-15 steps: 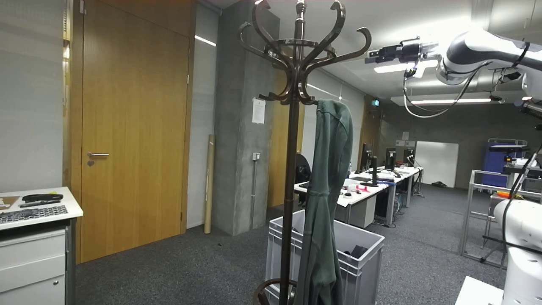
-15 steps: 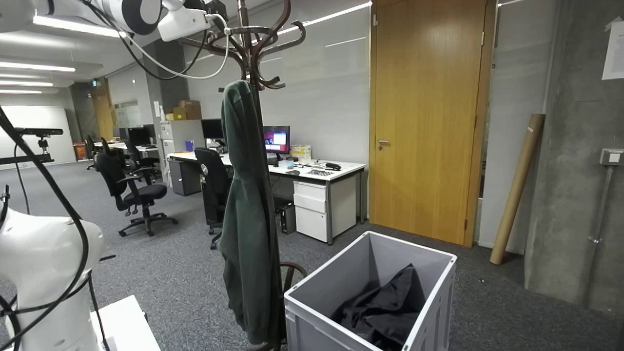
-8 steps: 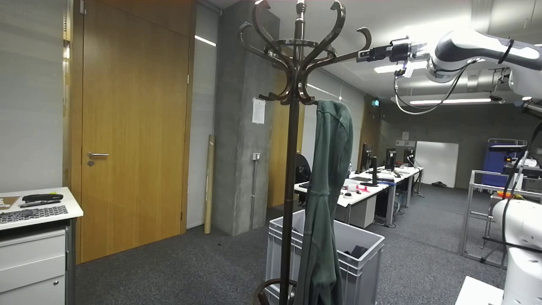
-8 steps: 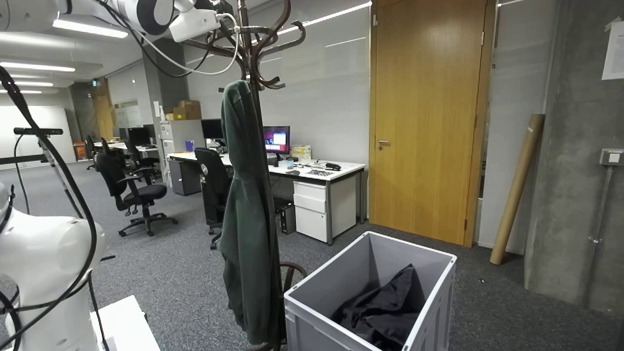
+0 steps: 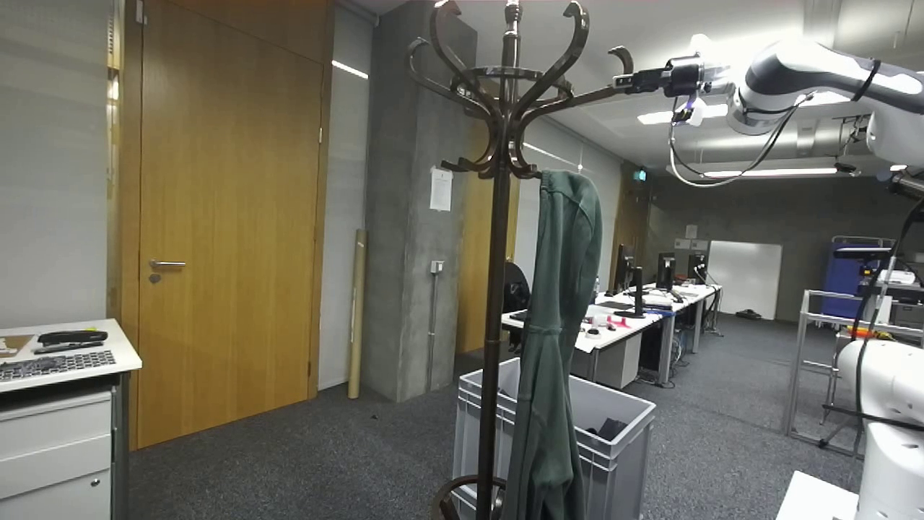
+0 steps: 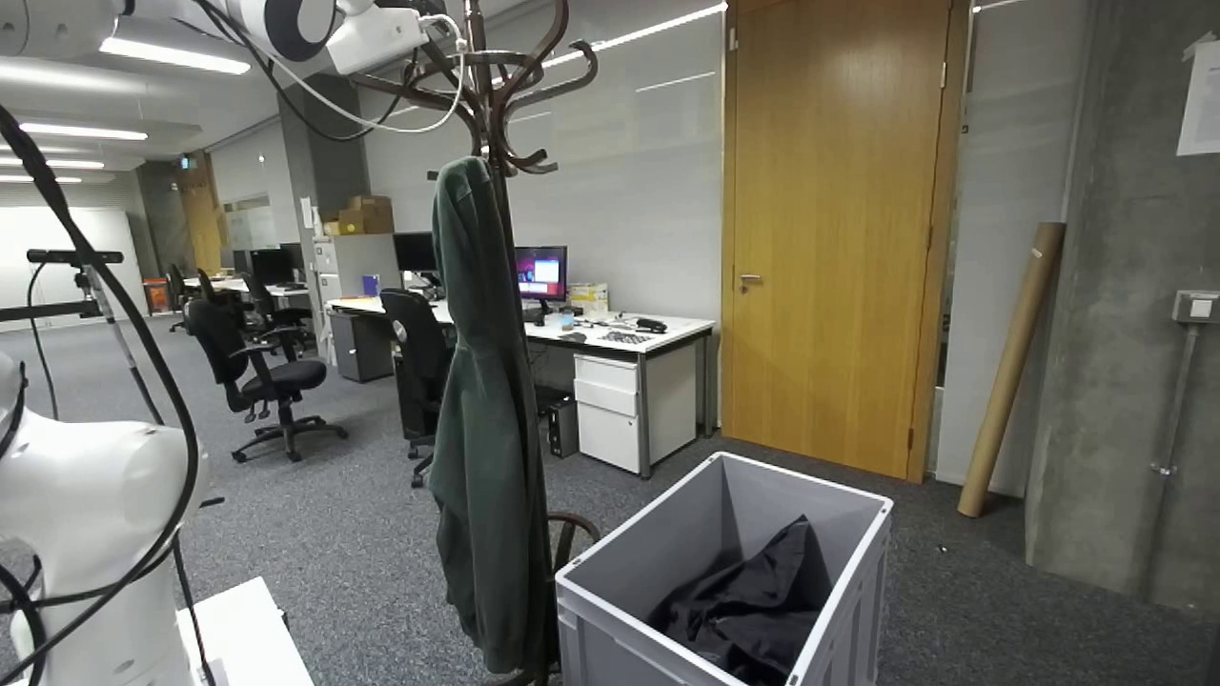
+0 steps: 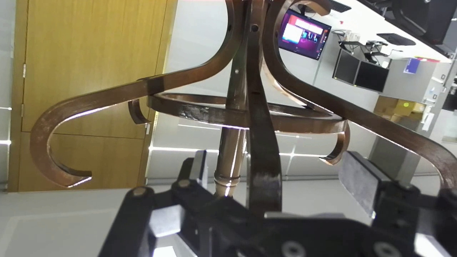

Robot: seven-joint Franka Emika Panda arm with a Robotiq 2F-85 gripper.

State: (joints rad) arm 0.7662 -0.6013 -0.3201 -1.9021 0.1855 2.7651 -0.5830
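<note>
A dark brown wooden coat rack stands upright in both exterior views (image 5: 494,289) (image 6: 475,29), with curved hooks around its top. A green garment hangs from it in both exterior views (image 5: 552,325) (image 6: 481,429). My gripper (image 5: 623,84) is at the height of the upper hooks, by the tip of the nearest one. In the wrist view the gripper (image 7: 280,175) is open, with the near hook (image 7: 264,167) running between its fingers. Both finger pads look apart from the hook. The hook's tip is hidden behind the gripper body. The gripper holds nothing.
A grey crate stands beside the rack in both exterior views (image 5: 613,455) (image 6: 605,648), with dark cloth (image 6: 753,610) inside. A desk (image 6: 667,333) with white drawers (image 6: 607,410), a black chair (image 6: 276,376), a wooden door (image 6: 829,238) and a concrete column (image 5: 419,217) lie further back.
My gripper has moved toward the coat rack and then risen slightly, so its tip now overlaps the near hook. The rack, garment and crate have not moved.
</note>
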